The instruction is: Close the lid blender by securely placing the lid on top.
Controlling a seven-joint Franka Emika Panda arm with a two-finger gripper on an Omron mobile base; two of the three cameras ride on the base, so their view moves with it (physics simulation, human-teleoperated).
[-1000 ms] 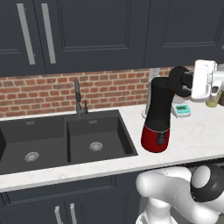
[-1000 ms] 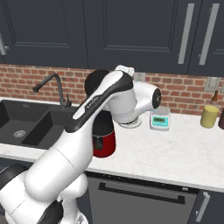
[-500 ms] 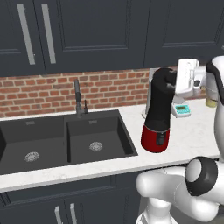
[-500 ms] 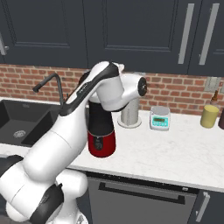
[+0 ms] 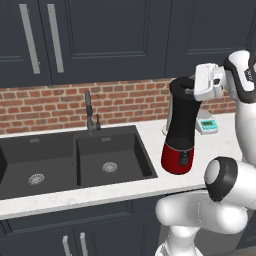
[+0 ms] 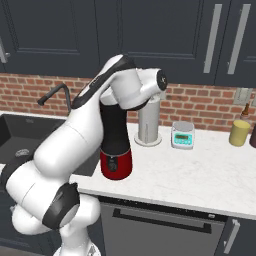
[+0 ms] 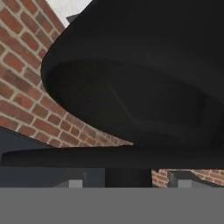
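Note:
The blender (image 5: 182,120) is a tall black jar on a glossy red base (image 5: 176,159), standing on the counter right of the sink. My gripper (image 5: 195,88) is level with the jar's top, at its right side, and points toward it. In the hand view the lid (image 7: 112,155) shows as a flat black disc seen edge-on, with its knob stem (image 7: 127,176) between my fingertips (image 7: 74,183), and the gripper (image 7: 127,182) is open around it. The jar's wide black rim (image 7: 131,74) looms just beyond the lid. From the right base view my arm covers only the top of the blender (image 6: 116,160).
A double black sink (image 5: 75,162) with a dark faucet (image 5: 89,111) lies left of the blender. Behind and to the right stand a steel canister (image 6: 149,122), a small white-teal scale (image 6: 182,135) and a yellow jar (image 6: 239,133). Brick wall and dark cabinets rise close behind.
The hand has swung left with the lid, from beside the scale to the blender jar's top rim. The blender has stayed in place.

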